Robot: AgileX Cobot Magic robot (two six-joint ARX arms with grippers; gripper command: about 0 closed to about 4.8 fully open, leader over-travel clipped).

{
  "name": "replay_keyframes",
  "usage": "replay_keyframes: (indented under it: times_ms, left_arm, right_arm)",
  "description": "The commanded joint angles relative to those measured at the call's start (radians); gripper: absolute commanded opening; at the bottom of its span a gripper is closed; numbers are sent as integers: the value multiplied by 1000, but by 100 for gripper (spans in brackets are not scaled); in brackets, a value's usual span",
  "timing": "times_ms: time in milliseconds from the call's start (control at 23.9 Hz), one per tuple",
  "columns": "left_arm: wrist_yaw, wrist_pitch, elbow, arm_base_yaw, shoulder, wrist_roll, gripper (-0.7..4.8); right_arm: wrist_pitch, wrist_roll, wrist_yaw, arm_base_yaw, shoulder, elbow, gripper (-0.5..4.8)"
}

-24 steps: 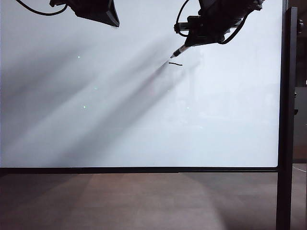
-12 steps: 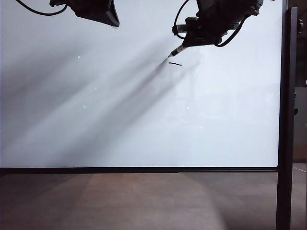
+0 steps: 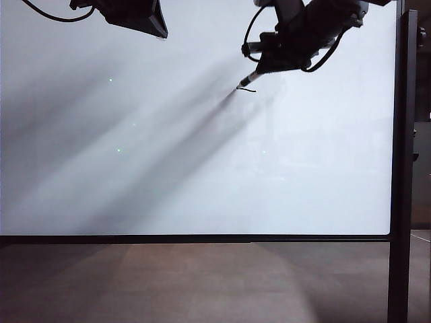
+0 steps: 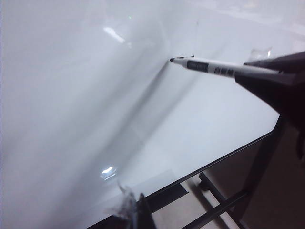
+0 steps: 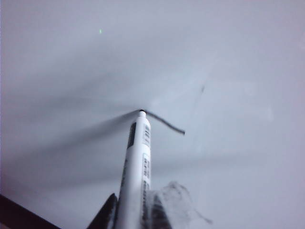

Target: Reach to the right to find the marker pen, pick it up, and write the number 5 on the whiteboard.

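Right hand (image 3: 259, 69) grips the marker pen (image 3: 247, 81), whose tip has dropped onto the short stroke (image 3: 250, 89) on the whiteboard (image 3: 168, 168); left hand (image 3: 151, 23) unchanged, its grip hidden.

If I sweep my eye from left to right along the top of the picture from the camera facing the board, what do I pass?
Left gripper hanging at the top → marker pen with its tip at the short black stroke → right gripper shut on the pen → whiteboard's black post.
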Motion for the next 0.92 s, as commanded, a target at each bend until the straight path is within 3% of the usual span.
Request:
replay_keyframes:
  times_ms: [42, 919]
  left_arm:
    - [1, 8, 3, 0, -4, -2, -4]
    - [1, 8, 3, 0, -4, -2, -4]
  right_arm:
    - [12, 0, 2, -3, 3, 3, -5]
    - [63, 0, -2, -14, 9, 4, -5]
